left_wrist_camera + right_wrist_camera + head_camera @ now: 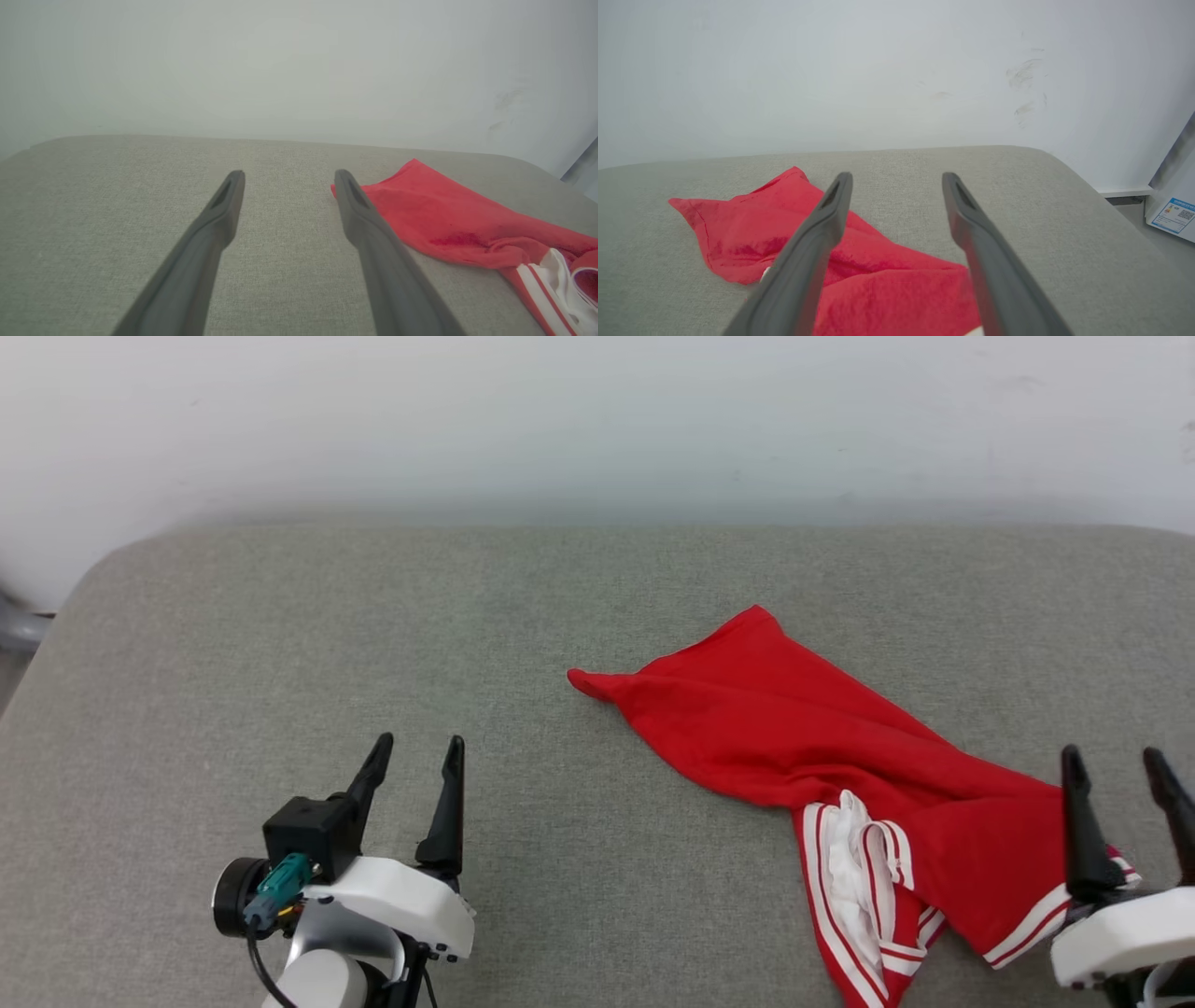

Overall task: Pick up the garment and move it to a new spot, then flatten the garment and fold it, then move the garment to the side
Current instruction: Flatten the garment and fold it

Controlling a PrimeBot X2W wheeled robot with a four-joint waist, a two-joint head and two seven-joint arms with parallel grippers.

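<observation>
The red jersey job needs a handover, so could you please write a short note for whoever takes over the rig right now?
Left gripper: open, empty, over the bare grey cushion, to the left of the jersey.
Right gripper: open, empty, at the jersey's near right end.
Jersey: lies crumpled on the cushion's right half, with the red body reaching away to the left and the striped white trim bunched toward the front.
Done: nothing that shows; the jersey is neither flat nor folded.
Left: grasp it, move it, flatten it, fold it, set it aside.
</observation>
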